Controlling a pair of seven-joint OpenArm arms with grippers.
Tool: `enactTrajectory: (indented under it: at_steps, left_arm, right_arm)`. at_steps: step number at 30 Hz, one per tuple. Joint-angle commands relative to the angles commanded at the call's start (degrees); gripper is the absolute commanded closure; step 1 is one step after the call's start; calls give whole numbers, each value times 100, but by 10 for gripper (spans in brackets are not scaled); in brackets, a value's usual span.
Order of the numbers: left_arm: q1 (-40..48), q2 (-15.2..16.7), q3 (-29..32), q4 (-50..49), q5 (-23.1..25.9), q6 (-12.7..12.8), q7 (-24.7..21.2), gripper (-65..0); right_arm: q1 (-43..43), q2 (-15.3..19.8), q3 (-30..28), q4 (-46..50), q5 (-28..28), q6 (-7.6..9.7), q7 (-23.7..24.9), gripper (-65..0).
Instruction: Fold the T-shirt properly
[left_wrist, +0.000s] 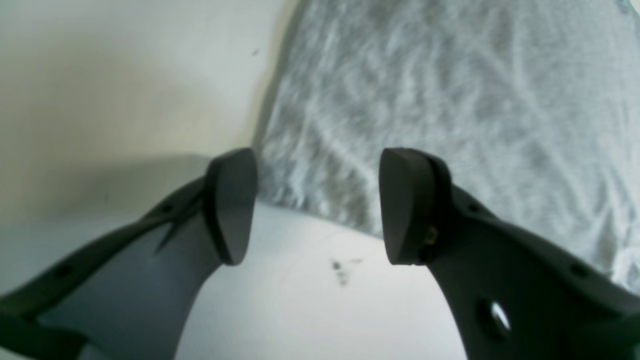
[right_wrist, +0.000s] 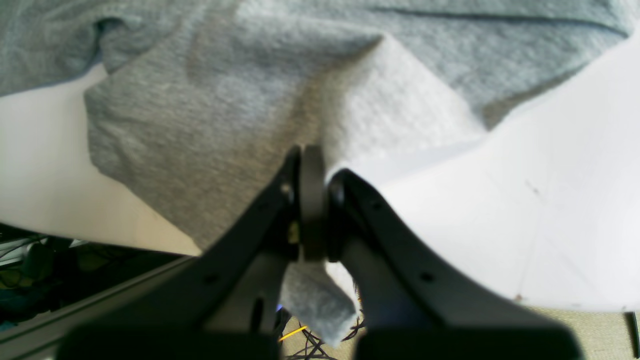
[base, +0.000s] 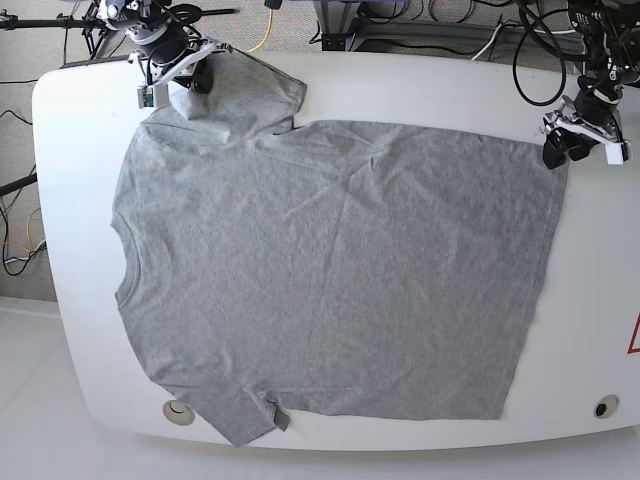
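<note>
The heather-grey T-shirt (base: 330, 270) lies spread flat on the white table (base: 600, 300), plain side up, neck toward the left and hem toward the right. At the far left, my right gripper (base: 185, 82) is shut on the upper sleeve, which is bunched and lifted. In the right wrist view the gripper (right_wrist: 312, 200) pinches a fold of the T-shirt (right_wrist: 200, 125), and a flap of cloth hangs below the jaws. My left gripper (left_wrist: 320, 205) is open just short of the T-shirt's (left_wrist: 425, 110) hem corner, holding nothing. In the base view that gripper (base: 558, 152) sits at the far right hem corner.
Cables (base: 450, 20) and stands lie beyond the table's far edge. The table edge (right_wrist: 125, 240) runs close under the right gripper, with wires below it. Round holes (base: 605, 407) mark the near corners. A red marking (base: 633, 335) is at the right edge.
</note>
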Motion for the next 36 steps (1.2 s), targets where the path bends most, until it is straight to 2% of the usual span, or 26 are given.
enactTrajectory:
  at_steps: [10,14,16,20,26,36]
  left_arm:
    - [44,9,64,-67,-48,-120,-22,-262]
    - [46,1,94,-94,-42,-175,11,-269]
    - [2,22,103,-57,9,-275,95,-318]
    - [-44,66,97,-52,14,-332,203,-336]
    - [-126,150,115,-29,19,-339,327,-332]
    - [-123,134,169,-60,31,-276,277,-312]
  right_arm:
    - [10,3,-18,-31,-43,7,6,0]
    - [20,8,-30,-31,-25,4,14,0]
    - [-12,10,-19,-30,-30,-1,10,0]
    - [-13,6,-33,-46,-39,5,13,0]
    - [-14,6,-41,-49,-54,16,12,0]
    - [-16,0,-21,-16,-66,-10,-9,0]
